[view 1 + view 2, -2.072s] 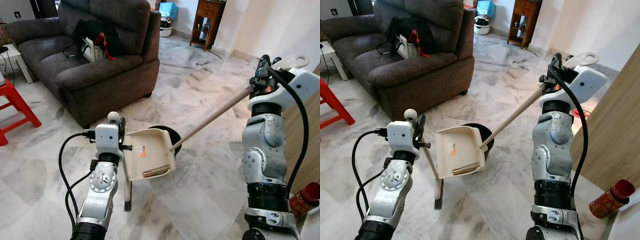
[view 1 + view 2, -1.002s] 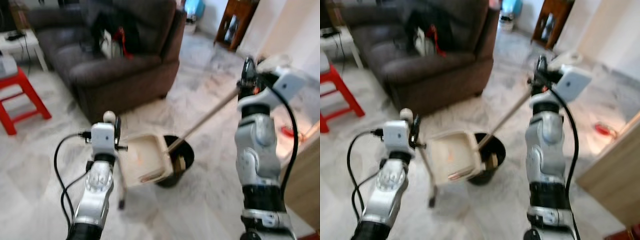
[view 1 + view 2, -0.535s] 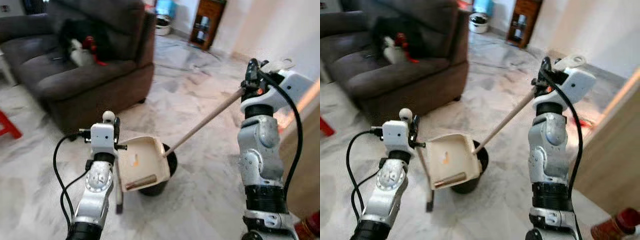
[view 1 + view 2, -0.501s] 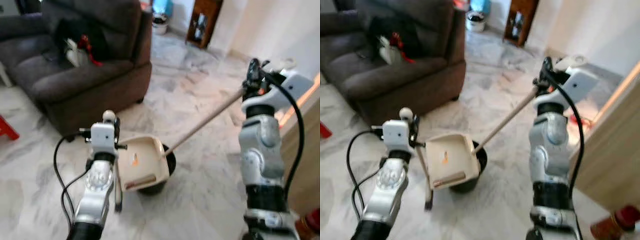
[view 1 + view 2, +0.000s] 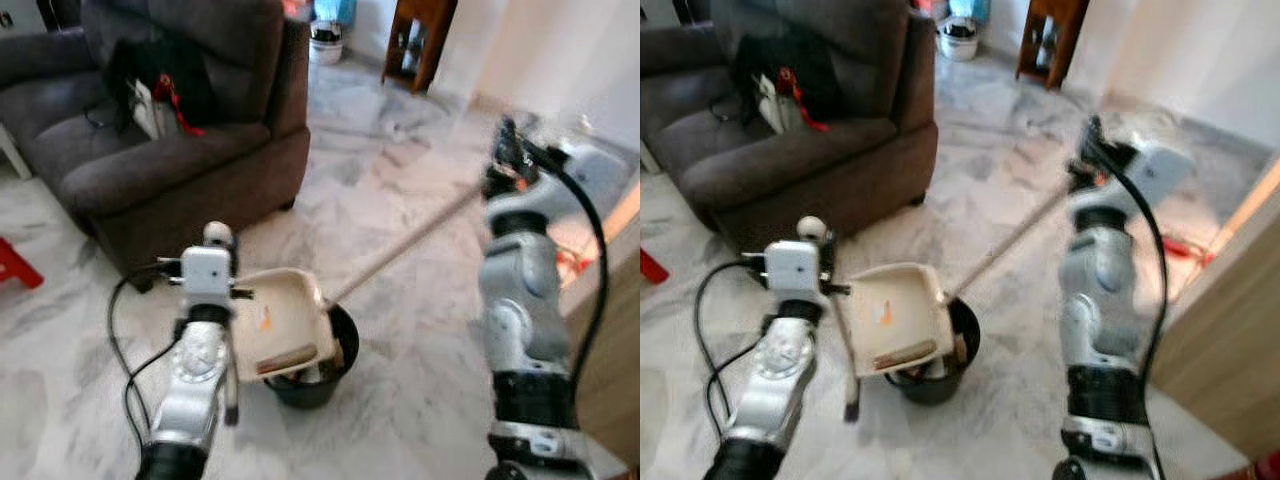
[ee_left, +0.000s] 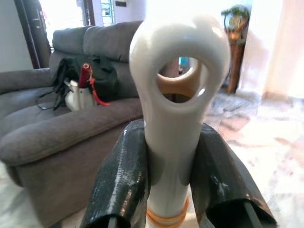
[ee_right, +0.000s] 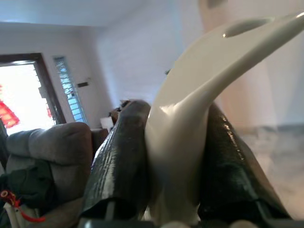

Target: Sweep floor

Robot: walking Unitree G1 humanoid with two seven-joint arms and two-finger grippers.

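My left gripper (image 5: 214, 252) is shut on the white, loop-ended handle (image 6: 175, 95) of a small broom, whose dark brush (image 5: 852, 408) hangs near the floor. The right gripper (image 5: 506, 152) is raised and shut on the white grip (image 7: 190, 109) of a long pole (image 5: 410, 240). That pole runs down to the cream dustpan (image 5: 285, 322). The pan is tilted over a black bin (image 5: 318, 380), and a brown cylinder-shaped piece (image 5: 286, 358) lies at its lower lip.
A dark grey sofa (image 5: 170, 150) with a black bag (image 5: 150, 75) stands at the back left. A red stool (image 5: 15, 262) is at the far left and a wooden cabinet (image 5: 420, 35) at the back. A wooden panel (image 5: 1230, 330) stands to the right. Marble floor lies all around.
The camera swung about as I moved. The dustpan now hangs over the black bin, which sits lower and nearer in view. Both grippers keep their holds.
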